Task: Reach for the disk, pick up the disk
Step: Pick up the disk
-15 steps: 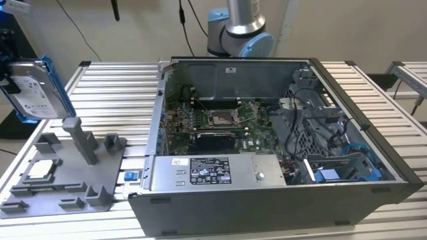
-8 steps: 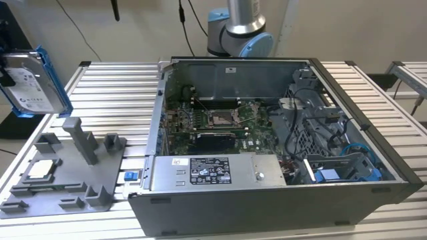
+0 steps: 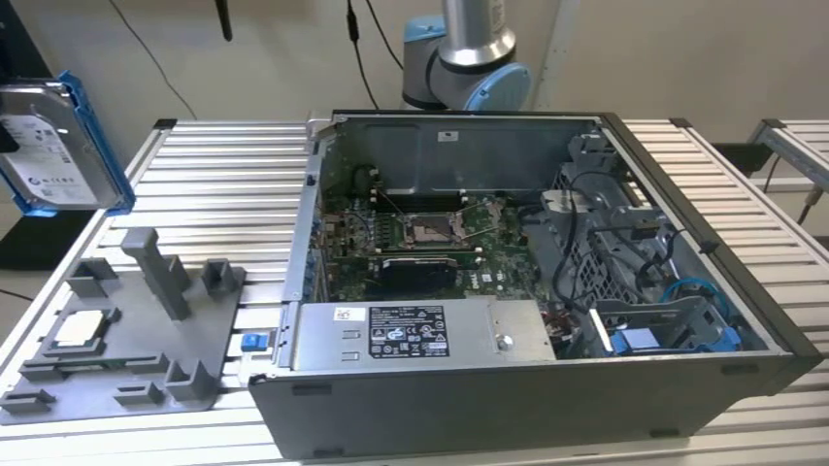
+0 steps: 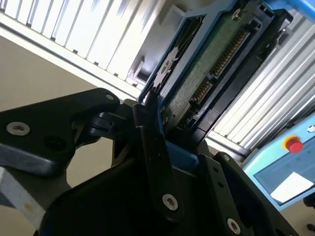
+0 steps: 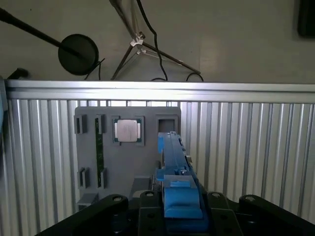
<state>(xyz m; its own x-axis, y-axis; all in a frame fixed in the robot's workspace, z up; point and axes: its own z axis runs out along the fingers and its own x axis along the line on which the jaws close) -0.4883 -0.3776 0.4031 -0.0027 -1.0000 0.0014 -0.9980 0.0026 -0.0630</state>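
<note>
The disk [image 3: 49, 146], silver-grey with a white label and blue side rails, hangs upright in the air off the table's corner at the exterior view's far left. In the second wrist view its green circuit-board underside [image 4: 206, 64] faces the camera, and my gripper [image 4: 182, 113] is shut on its blue-railed sides with black fingers [image 4: 152, 142]. In the first wrist view the disk [image 5: 170, 152] stands edge-on, rising out of my gripper [image 5: 179, 201]. It hovers above the grey fixture [image 5: 128, 147].
An open computer case [image 3: 518, 272] takes up the middle of the slatted metal table [image 3: 220, 194]. The grey fixture [image 3: 116, 340] with upright posts lies at the exterior view's left, a small square silver chip [image 3: 81, 328] seated in it. The arm's base [image 3: 467, 68] stands behind the case.
</note>
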